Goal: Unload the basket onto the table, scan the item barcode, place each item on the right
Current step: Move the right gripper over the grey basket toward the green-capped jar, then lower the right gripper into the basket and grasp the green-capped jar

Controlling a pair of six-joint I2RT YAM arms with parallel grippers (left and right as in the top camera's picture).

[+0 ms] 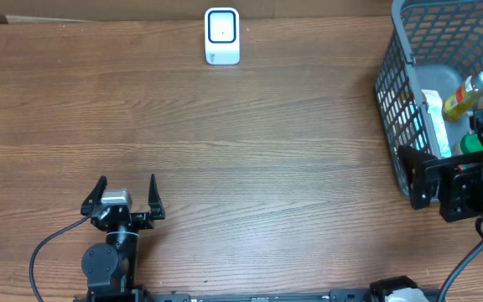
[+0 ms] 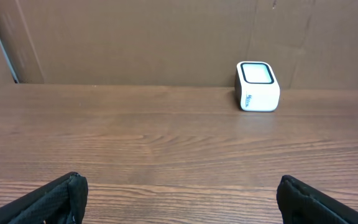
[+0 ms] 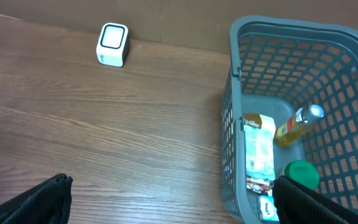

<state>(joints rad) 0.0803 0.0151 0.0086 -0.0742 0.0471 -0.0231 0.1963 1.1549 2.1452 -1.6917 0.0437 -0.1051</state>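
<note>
**Scan not yet begun: both claws empty, items lying in the basket**

In the overhead view, the left gripper (image 1: pixel 127 183) is sitting at the lower left of the frame. Its jaws are standing fully apart over bare wooden table (image 1: pixel 250 151) and gripping nothing.

The right gripper (image 3: pixel 169 183) is hanging at the right edge, beside the near wall of the grey plastic mesh basket (image 1: pixel 392 75). Its fingers are also spread wide and holding nothing.

The candidate items are all lying inside the basket:
- a yellow bottle with a silver cap (image 3: pixel 297 124)
- a flat white packet (image 3: pixel 258 152)
- a green round lid (image 3: pixel 301 175)

The white boxy barcode scanner with a dark-rimmed window (image 1: pixel 222 36) is waiting at the top centre, well apart from the basket.

Judging by this, everything is remaining: picking an item, carrying it across, and presenting its barcode to the scanner window.
</note>
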